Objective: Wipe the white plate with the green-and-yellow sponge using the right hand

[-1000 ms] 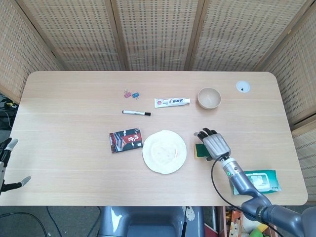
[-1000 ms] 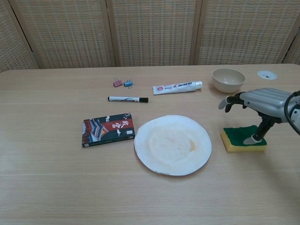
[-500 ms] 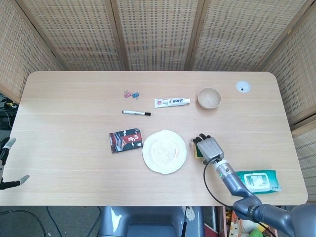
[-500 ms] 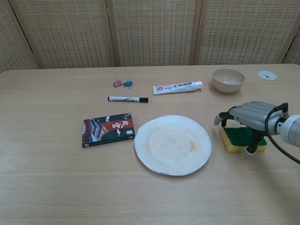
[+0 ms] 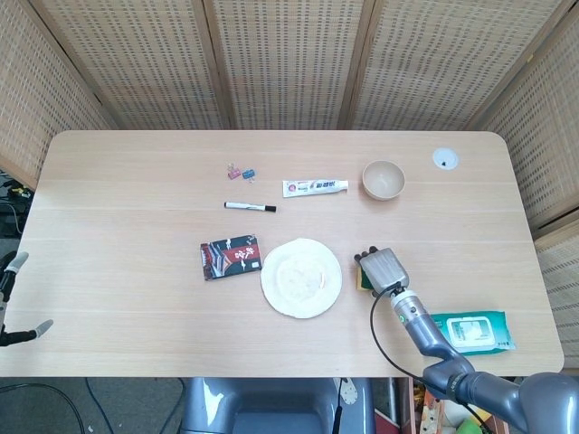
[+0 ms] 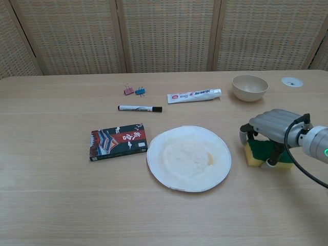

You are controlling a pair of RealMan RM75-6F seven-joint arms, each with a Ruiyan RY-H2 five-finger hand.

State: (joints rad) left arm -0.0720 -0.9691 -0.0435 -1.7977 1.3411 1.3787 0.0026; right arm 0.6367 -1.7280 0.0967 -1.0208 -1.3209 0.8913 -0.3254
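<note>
One rectangular green-and-yellow foam sponge (image 6: 259,152) lay on pale wooden bench (image 6: 61,195), just right of round white plate (image 6: 188,157). Right hand (image 6: 271,127) sat over sponge, fingers curled down around its sides, clasping it. Plate smeared, flat, holding nothing. Left hand (image 5: 11,303) at bench edge, fingers apart. Beige bowl (image 6: 249,87) looked empty.

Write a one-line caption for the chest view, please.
Right hand closes over the green-and-yellow sponge beside the white plate.
</note>
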